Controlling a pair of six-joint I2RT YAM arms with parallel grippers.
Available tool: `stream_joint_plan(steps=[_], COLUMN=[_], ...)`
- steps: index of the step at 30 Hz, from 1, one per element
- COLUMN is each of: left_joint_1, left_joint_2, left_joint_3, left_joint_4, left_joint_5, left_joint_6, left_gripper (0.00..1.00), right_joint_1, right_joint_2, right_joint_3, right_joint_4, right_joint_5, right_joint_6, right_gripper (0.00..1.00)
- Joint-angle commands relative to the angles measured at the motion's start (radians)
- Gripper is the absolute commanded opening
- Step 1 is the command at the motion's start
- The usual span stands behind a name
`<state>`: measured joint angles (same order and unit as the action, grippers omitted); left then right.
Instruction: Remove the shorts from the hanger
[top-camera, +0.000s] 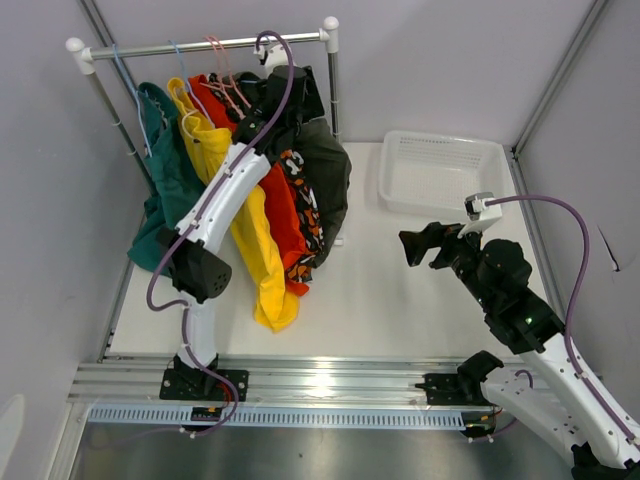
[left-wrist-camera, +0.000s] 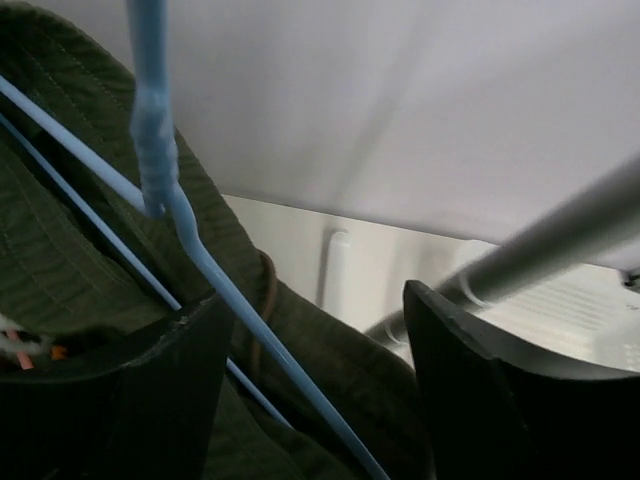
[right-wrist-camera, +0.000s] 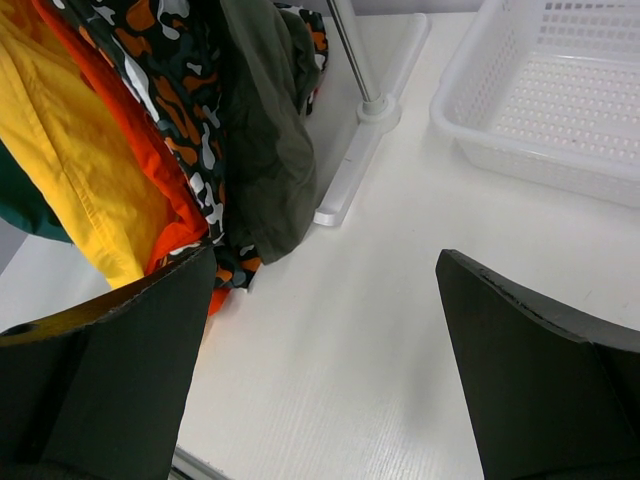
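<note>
Five shorts hang on the rack rail (top-camera: 200, 45): teal (top-camera: 165, 180), yellow (top-camera: 260, 260), red-orange (top-camera: 280, 215), orange-black-white patterned (top-camera: 305, 215) and dark olive (top-camera: 325, 170). My left gripper (top-camera: 295, 92) is up at the rail by the olive shorts. In the left wrist view it (left-wrist-camera: 320, 380) is open, with a light blue hanger (left-wrist-camera: 230, 300) wire running between its fingers above the olive shorts (left-wrist-camera: 70, 240). My right gripper (top-camera: 415, 245) is open and empty above the table, right of the shorts; its wrist view shows the olive (right-wrist-camera: 265, 140), patterned (right-wrist-camera: 165, 90) and yellow (right-wrist-camera: 80, 170) shorts.
A white basket (top-camera: 392, 170) stands at the back right, also in the right wrist view (right-wrist-camera: 480, 150). The rack's right post and foot (right-wrist-camera: 345, 185) stand between shorts and basket. The right post passes close by my left gripper's right finger. Grey walls close in the left and back.
</note>
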<state>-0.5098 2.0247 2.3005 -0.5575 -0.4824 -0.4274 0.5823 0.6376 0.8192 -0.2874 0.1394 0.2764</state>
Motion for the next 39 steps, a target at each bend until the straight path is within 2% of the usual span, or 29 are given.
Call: stream_joint_plan(steps=[1,2,3,4,5,15,24,27,29,31,33,36,37,39], left_joint_1=[0.033,0.042,0.043,0.044,0.044,0.031,0.024,0.022,0.021,0.011,0.008,0.005,0.005,0.007], left_joint_2=[0.005,0.005,0.006,0.005,-0.001,-0.112,-0.238,-0.259,-0.264,-0.273,-0.285,-0.311,-0.317,-0.316], left_joint_3=[0.066,0.065,0.062,0.062,0.060,0.060,0.073,0.074,0.063,0.047,-0.016,-0.099,-0.116,-0.118], left_joint_4=[0.016,0.022,0.034,0.041,0.045,0.015,0.004,-0.004,-0.008,-0.009,0.007,0.057,0.067,0.070], left_joint_5=[0.016,0.022,0.033,0.037,0.051,0.154,0.304,0.352,0.379,0.381,0.380,0.383,0.380,0.380], left_joint_6=[-0.005,-0.008,-0.008,-0.007,-0.002,0.023,-0.076,-0.114,-0.140,-0.146,-0.157,-0.172,-0.177,-0.182], left_gripper=[0.65,0.44,0.35,0.12,0.02,0.00,0.00,0.00,0.00,0.00,0.00,0.00,0.00,0.00], right_joint_1=[-0.002,-0.002,-0.002,-0.002,-0.002,-0.002,0.002,0.005,0.013,0.040,0.085,0.243,0.319,0.367], right_joint_2=[-0.012,-0.012,-0.009,-0.007,-0.004,0.020,0.059,0.077,0.097,0.150,0.200,0.319,0.356,0.471], right_joint_3=[0.009,0.009,0.006,0.003,0.001,0.018,0.110,0.133,0.170,0.199,0.248,0.316,0.339,0.409], right_joint_4=[-0.001,-0.002,-0.001,-0.001,0.002,0.030,0.040,0.042,0.050,0.065,0.088,0.120,0.125,0.129], right_joint_5=[0.019,0.020,0.020,0.019,0.019,-0.001,-0.057,-0.101,-0.196,-0.265,-0.265,-0.143,-0.047,0.003], right_joint_6=[-0.008,-0.008,-0.006,-0.006,-0.005,0.007,0.023,0.027,0.029,0.038,0.050,-0.008,-0.026,-0.046], right_gripper=[0.99,0.99,1.00,0.99,1.00,0.99,1.00,0.99,0.99,0.99,0.99,0.99,0.99,0.99])
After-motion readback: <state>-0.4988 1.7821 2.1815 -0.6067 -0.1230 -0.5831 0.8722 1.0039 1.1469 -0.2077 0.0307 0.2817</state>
